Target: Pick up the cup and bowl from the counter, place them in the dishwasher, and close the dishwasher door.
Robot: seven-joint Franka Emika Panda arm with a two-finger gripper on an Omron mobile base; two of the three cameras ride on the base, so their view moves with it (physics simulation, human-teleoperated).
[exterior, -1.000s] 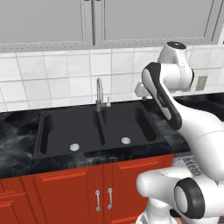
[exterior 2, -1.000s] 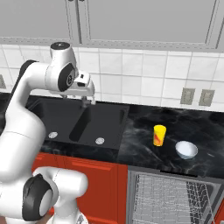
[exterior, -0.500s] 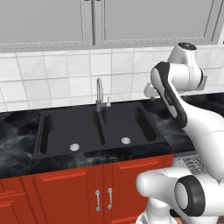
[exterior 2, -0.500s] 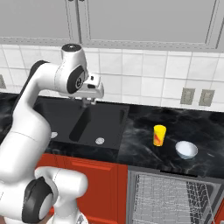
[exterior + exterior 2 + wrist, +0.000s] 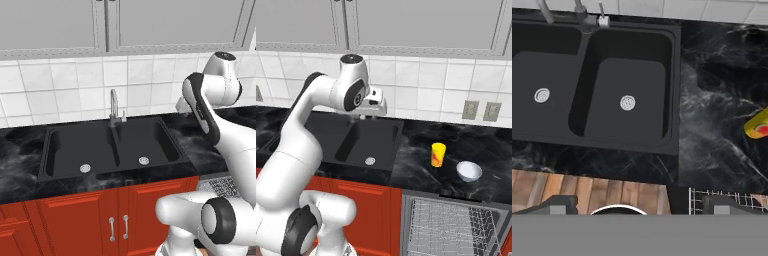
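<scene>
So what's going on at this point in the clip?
Nothing has been picked up yet. The robot's arm is raised above the black sink, with its claw high over the right basin. The cup and the bowl sit untouched on the counter to the right of the sink. Below them the dishwasher stands open, its wire rack showing.

Pretty flat, even rendered light everywhere, bright with no obvious source. Everything's sharp edge to edge, no blur or warping. The counter (image 5: 456, 140) has soft glossy sheen; faint shadows sit under the cup (image 5: 438, 154) and bowl (image 5: 469, 171), lower right.
</scene>
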